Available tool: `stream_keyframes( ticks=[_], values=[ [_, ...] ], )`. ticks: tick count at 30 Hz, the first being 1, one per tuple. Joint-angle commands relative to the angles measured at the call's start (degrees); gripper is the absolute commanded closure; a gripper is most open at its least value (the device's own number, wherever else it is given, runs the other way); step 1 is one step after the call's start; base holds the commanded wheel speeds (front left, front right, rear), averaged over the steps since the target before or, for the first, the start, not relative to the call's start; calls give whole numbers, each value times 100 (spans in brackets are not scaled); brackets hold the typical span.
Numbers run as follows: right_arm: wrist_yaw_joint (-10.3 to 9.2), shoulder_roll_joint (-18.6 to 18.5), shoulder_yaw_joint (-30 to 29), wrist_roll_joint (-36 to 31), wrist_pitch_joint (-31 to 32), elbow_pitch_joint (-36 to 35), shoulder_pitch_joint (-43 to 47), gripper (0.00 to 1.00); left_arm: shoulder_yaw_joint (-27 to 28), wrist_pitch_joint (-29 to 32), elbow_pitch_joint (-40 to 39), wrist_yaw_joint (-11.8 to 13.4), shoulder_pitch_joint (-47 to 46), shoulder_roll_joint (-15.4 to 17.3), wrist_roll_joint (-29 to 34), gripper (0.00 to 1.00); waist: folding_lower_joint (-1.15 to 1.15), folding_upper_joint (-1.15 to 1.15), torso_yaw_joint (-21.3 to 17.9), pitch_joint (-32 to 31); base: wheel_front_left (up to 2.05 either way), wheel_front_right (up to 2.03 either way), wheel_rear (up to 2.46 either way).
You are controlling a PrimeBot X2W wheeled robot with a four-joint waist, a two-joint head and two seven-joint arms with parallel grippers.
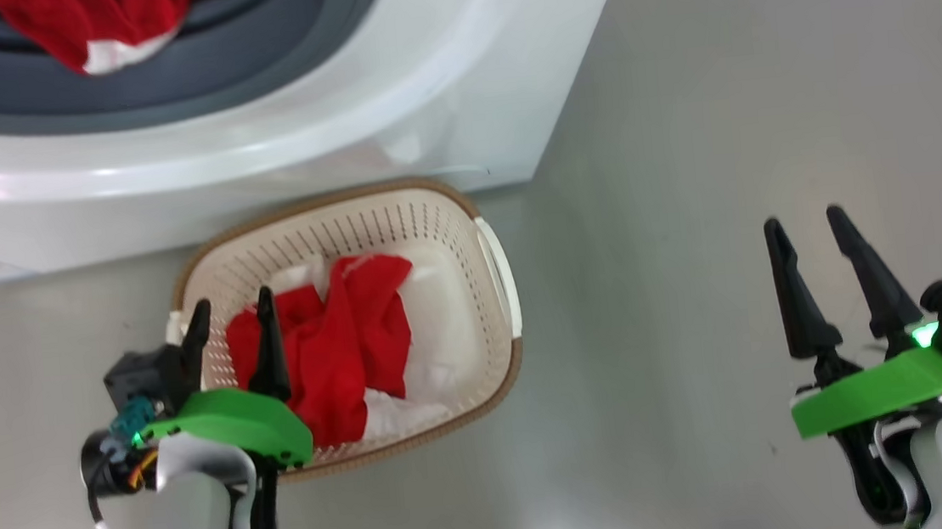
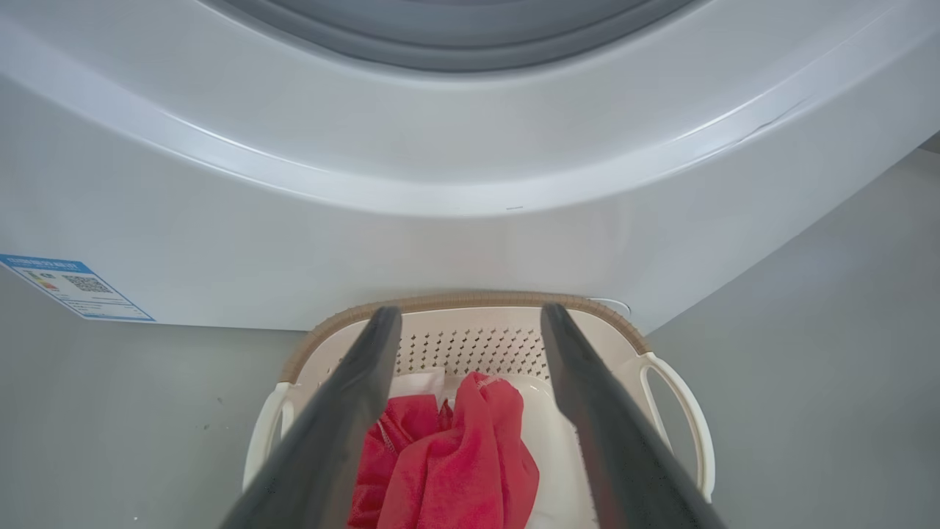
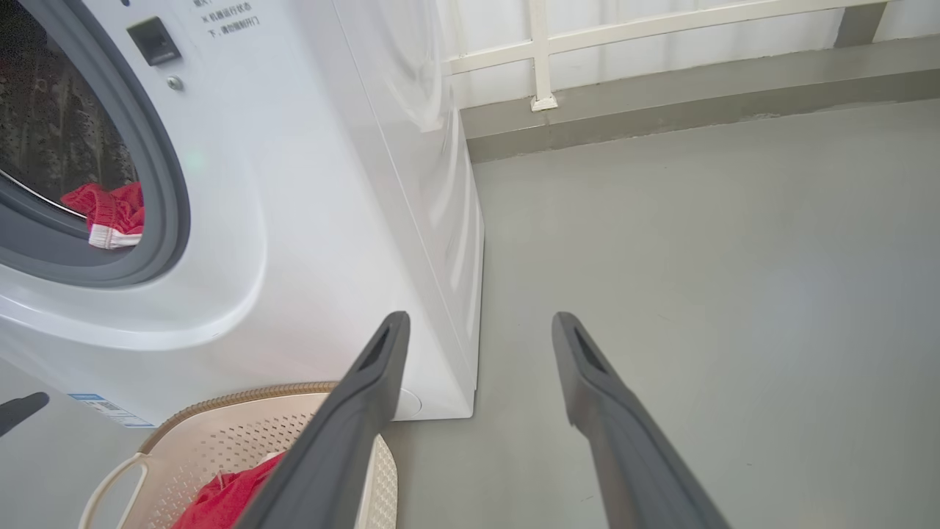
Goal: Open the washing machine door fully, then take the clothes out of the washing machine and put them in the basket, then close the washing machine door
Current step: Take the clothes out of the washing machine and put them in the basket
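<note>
Reaching the clothes [image 1: 96,24] in the washing machine [image 1: 422,90], at twelve o'clock from the basket [image 1: 399,224], probably needs the left gripper [image 1: 232,301] raised first; its fingers, and those of the right gripper [image 1: 804,217], are released and empty.

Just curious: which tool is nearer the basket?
Left. The left tool hovers over the left end of the basket; the right tool hangs over the floor, far to its right.

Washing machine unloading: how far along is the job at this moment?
Done: the washing machine stands open, and one red-and-white garment lies in the basket. In hand: nothing; the left tool hangs open over the basket, the right tool open over the floor. Left: another red garment at the drum's grey ring, then closing the door.
</note>
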Motion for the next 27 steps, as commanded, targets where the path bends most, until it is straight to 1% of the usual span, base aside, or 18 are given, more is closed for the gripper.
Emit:
stream_keyframes(
  ticks=[1, 7, 16, 27],
  values=[
    [43, -35, 81, -62, -37, -83, 192, 0, 193, -28, -201, -51, 250, 149, 82, 0, 0, 0, 153, -522, 0, 0, 0],
    [43, -18, 56, -119, -37, -26, 498, 0, 332, -28, -627, -122, 729, 149, 207, 0, 0, 0, 221, -984, 0, 0, 0],
    [43, 35, -25, -166, -37, -7, 890, 0, 503, -28, -1238, -185, 1453, 149, 260, 0, 0, 0, 302, -1489, 0, 0, 0],
    [43, 65, -103, -206, -37, -14, 1296, 0, 591, -28, -2178, -47, 2385, 149, 395, 0, 0, 0, 332, -1875, 0, 0, 0]
  ],
)
